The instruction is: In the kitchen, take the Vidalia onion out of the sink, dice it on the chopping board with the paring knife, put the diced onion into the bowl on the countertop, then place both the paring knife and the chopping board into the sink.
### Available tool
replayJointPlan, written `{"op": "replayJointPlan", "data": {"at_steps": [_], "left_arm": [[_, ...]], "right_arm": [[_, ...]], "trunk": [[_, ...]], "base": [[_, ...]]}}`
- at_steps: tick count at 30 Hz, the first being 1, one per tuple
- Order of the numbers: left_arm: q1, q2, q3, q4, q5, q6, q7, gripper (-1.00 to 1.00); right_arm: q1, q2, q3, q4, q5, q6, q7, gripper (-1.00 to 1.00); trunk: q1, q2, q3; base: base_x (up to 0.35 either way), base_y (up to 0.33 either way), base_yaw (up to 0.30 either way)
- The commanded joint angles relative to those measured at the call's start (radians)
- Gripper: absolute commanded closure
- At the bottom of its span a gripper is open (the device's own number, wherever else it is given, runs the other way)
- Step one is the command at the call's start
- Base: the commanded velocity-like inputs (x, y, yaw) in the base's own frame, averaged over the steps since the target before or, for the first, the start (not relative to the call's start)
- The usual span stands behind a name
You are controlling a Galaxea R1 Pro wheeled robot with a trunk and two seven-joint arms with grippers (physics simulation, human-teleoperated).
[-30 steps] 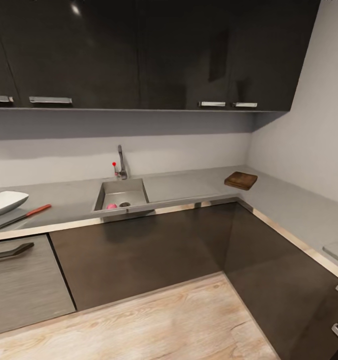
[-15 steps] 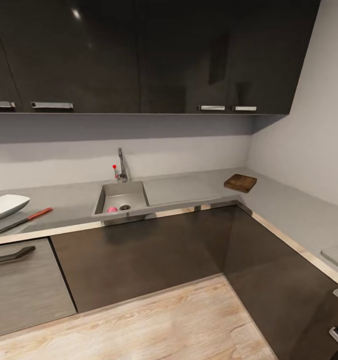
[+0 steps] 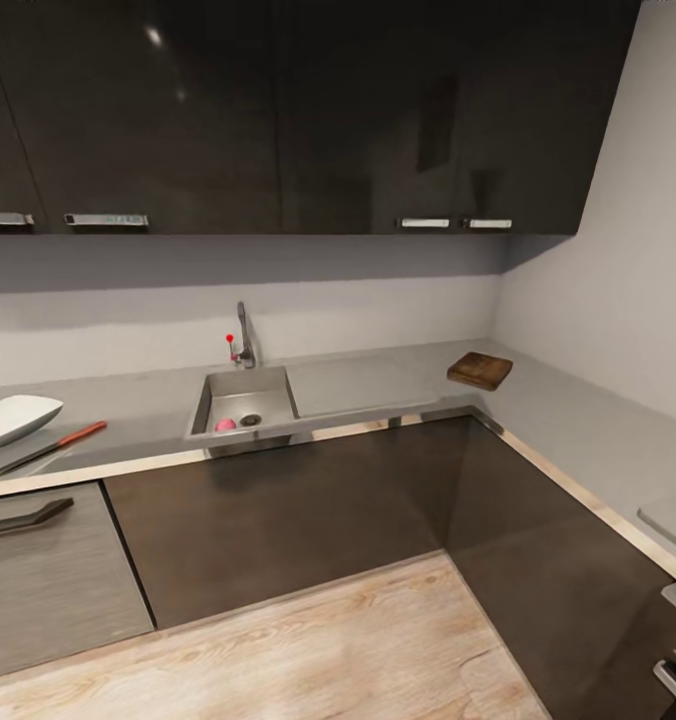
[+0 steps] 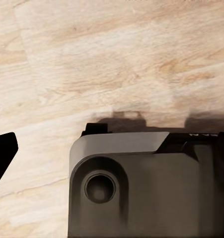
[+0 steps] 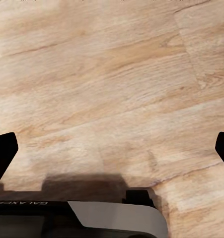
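Sink (image 3: 240,398): pink onion (image 3: 224,424) beside drain.
Bowl (image 3: 16,418): on worktop (image 3: 138,410), contents hidden.
Knife (image 3: 50,447): beside bowl.
Right pincer (image 5: 112,148): apart.
Left pincer: cannot tell.

We see the steel sink (image 3: 241,398) set into the grey countertop (image 3: 138,415), tap with red knob at its back edge. A small pink onion (image 3: 224,425) sits in the basin beside the round drain. The white bowl (image 3: 16,418) stands on the counter's left end, the knife (image 3: 46,449) with its red handle lying flat just in front of it. The dark wooden chopping board (image 3: 480,370) lies flat in the far right corner, well apart from the sink.
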Motion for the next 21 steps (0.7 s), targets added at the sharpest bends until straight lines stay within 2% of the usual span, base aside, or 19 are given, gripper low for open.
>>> {"op": "replayJointPlan", "data": {"at_steps": [1,21], "left_arm": [[0.000,0.000,0.001,-0.001,0.002,-0.002,0.000,-1.00],[0.000,0.000,0.002,-0.001,0.003,-0.001,0.000,-1.00]], "right_arm": [[0.000,0.000,0.000,0.001,0.000,-0.003,0.000,-1.00],[0.000,0.000,0.000,0.001,0.000,-0.003,0.000,-1.00]], "trunk": [[-0.004,0.007,0.002],[-0.081,0.147,0.065]], "base": [[0.000,0.000,0.000],[0.000,0.000,0.000]]}}
